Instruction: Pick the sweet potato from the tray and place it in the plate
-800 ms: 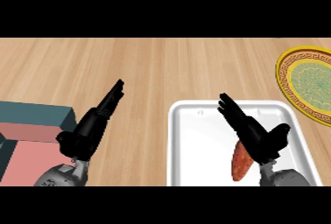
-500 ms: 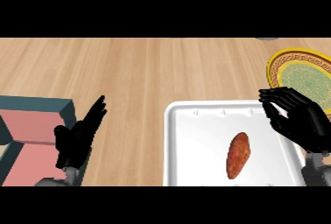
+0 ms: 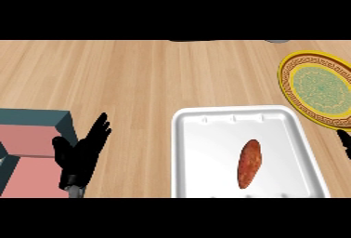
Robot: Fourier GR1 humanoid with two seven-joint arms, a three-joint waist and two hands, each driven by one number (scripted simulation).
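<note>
While the sweet potato is lying on the floor of the white tray, neither hand is touching it. It is resting lengthwise, slightly tilted, right of the tray's middle and toward the near end, with bare tray showing all around it. The left hand is standing well apart from it, off the tray's left side over the wooden counter, with its fingers straight and loosely spread, pointing up and a little to the right, holding nothing. It is sitting just beside a teal box with a pink inside at the view's left edge. The right hand is showing only as a dark sliver at the view's right edge, just beyond the tray's right rim and below the plate; whether it is spread or closed cannot be told. The yellow-rimmed plate, green in its middle, is lying beyond the tray's far right corner, near it.
</note>
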